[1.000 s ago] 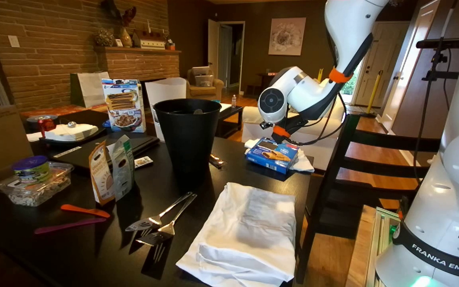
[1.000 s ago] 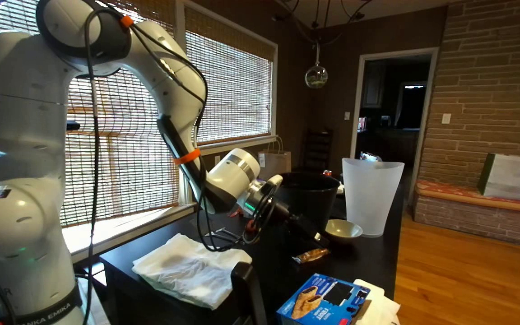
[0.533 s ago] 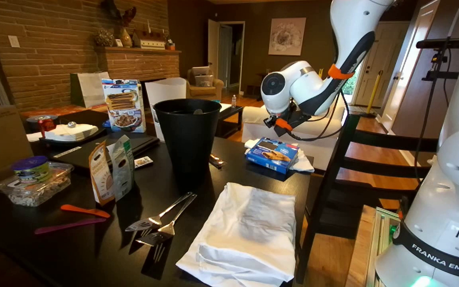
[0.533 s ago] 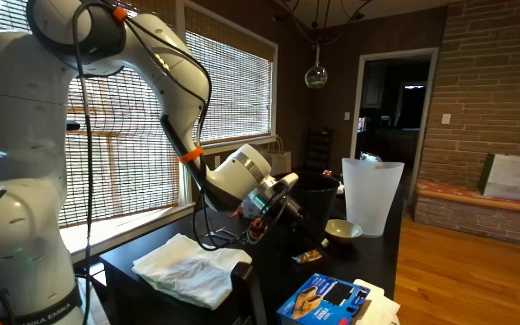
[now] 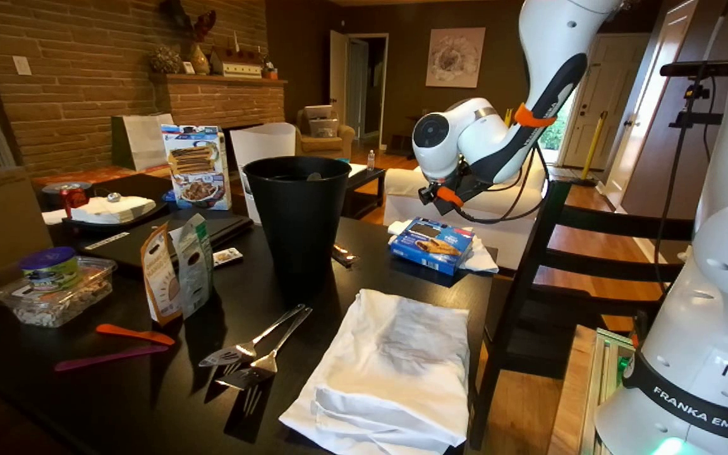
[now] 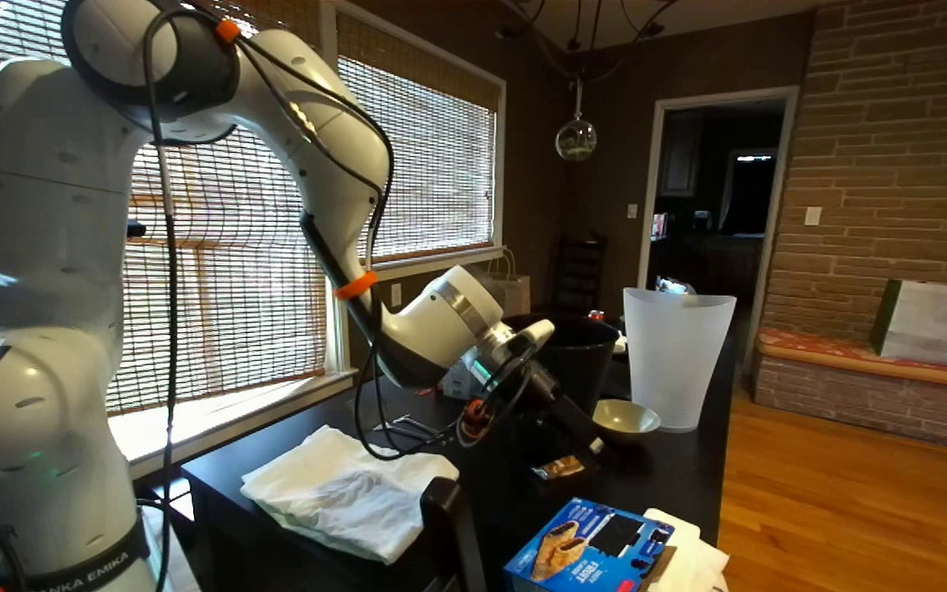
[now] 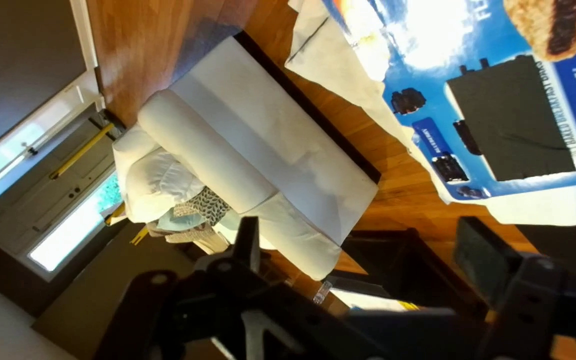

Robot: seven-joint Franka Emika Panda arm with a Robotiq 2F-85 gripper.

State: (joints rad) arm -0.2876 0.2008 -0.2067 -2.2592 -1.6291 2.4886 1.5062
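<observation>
My gripper stands open with nothing between its fingers. In an exterior view it hangs in the air above the far end of the dark table, over a blue snack box. That box shows large at the upper right in the wrist view, apart from the fingers. White napkins or paper lie partly under it. A small brown wrapped bar lies on the table below the gripper. Close by stand a shallow bowl and a tall black bin.
A frosted white bin stands behind the bowl. Folded white cloth lies at the table's near edge, a dark chair beside it. Metal servers, pouches, plastic knives and a cereal box are also on the table.
The gripper has moved slightly at the same height, and its jaws have opened wider. The box, bar, bins and cloth have stayed in place.
</observation>
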